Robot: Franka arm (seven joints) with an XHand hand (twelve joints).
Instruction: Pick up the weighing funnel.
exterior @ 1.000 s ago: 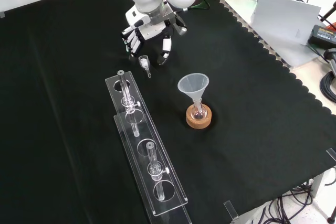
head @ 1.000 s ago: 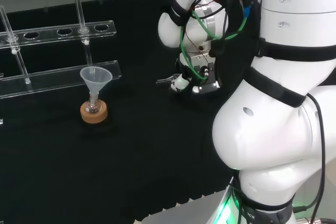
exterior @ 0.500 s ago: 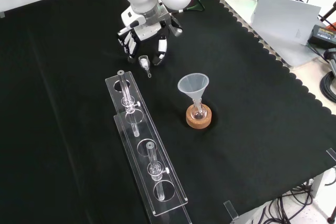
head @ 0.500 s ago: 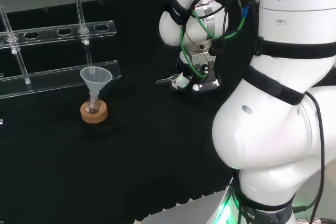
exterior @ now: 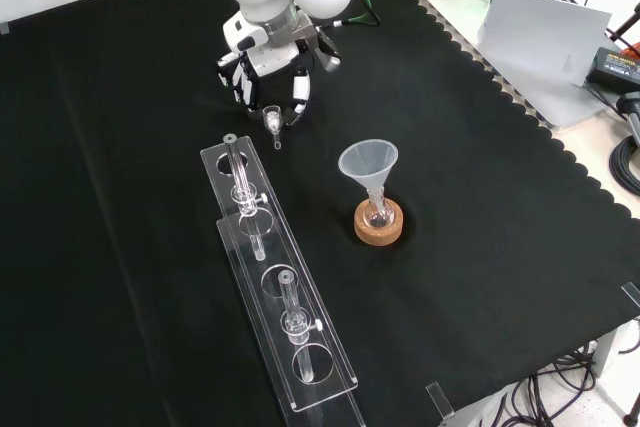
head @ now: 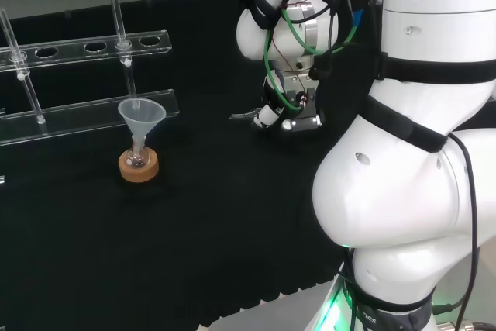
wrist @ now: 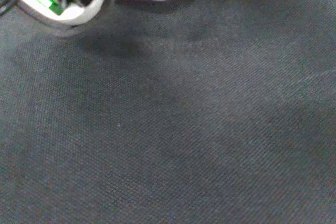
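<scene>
A: Why hold the hand [exterior: 262, 75] so low over the surface [exterior: 140, 157], fingers [exterior: 242, 85] pointing down?

B: To straddle the weighing funnel [exterior: 271, 118]. Lying, apparently, on the cloth right under the palm, between the dark fingers on one side and the thumb [exterior: 299, 97] on the other. Touching both, as far as can be told.

A: Closed round it?

B: Seemingly not. Partly drawn in, reaching down, curling round it; closing to pinch from both sides.

A: And the look of the piece?

B: Small, clear, hard to pick out against black. Wider scoop end nearest the palm, short stem pointing out past the fingertips toward the clear rack [exterior: 272, 282]. Probably light and slick; liable to skid if met by one side first.

A: Why leave the big funnel [exterior: 368, 161] alone?

B: No part of this job. Parked in its flask [exterior: 377, 213] on the cork ring [exterior: 379, 227], well apart from the hand, beyond the thumb.
</scene>
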